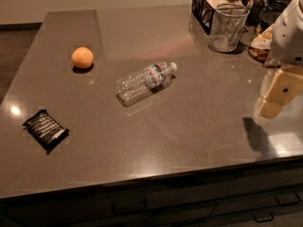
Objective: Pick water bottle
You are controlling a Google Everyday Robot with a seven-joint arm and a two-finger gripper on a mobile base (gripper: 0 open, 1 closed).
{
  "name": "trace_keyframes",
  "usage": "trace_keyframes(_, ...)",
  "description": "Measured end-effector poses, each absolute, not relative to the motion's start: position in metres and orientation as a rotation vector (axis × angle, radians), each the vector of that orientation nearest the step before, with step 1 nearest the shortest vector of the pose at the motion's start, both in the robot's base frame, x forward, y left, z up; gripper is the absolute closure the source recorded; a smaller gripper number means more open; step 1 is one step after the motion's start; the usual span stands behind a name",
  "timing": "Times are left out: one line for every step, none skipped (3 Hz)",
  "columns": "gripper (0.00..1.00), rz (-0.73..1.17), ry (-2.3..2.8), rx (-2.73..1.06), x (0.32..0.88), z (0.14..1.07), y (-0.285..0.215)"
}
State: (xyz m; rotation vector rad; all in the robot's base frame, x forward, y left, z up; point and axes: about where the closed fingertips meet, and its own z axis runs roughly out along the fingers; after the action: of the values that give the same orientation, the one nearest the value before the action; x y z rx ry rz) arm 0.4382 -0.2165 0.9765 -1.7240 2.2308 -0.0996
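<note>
Drawer fronts (180, 207) run below the near edge of the grey counter (189, 126). On its near left lies a black packet (45, 129), and farther back an orange (82, 57). The water bottle (146, 79) lies on its side near the middle, cap toward the far right, touching nothing. The gripper (277, 96) hangs over the right side, well apart from the bottle; if it is apart or together I cannot tell. At the far right stands a clear cup (228, 27).
</note>
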Motion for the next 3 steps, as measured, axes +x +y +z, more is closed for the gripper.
trace_keyframes(0.0, -0.1, 2.23, -1.724, 0.438, 0.977, -0.216)
trace_keyframes(0.0, -0.093, 2.205, -1.761, 0.46, 0.977, -0.202)
trace_keyframes(0.0, -0.068, 2.166, -1.824, 0.493, 0.97, -0.176)
